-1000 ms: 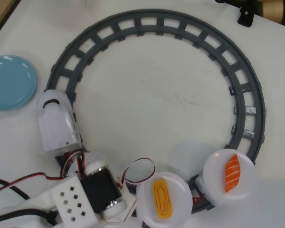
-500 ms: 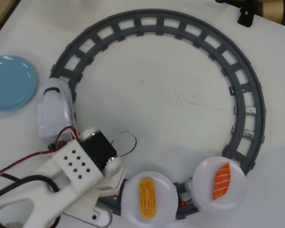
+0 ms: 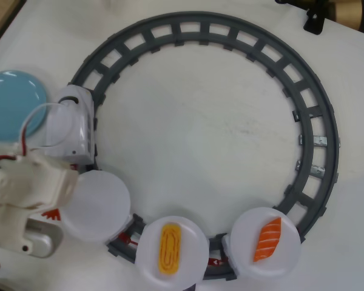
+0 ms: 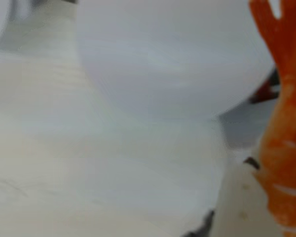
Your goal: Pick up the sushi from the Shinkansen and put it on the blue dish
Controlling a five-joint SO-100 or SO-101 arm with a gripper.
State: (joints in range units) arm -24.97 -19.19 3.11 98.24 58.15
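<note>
Jaws themselves hidden under the white arm body in the overhead view, so opening cannot be told for certain; sushi (image 4: 283, 148) seen close up at the right edge of the wrist view, forked tail up, apparently carried at the gripper (image 3: 45, 206). Just beside, an empty white plate (image 3: 96, 205) behind the Shinkansen (image 3: 76, 124) on the grey track (image 3: 315, 109). Farther along, egg piece (image 3: 170, 247) and salmon piece (image 3: 267, 239) on their plates. Blue dish (image 3: 12, 103) at left on the desk (image 3: 194, 139).
</note>
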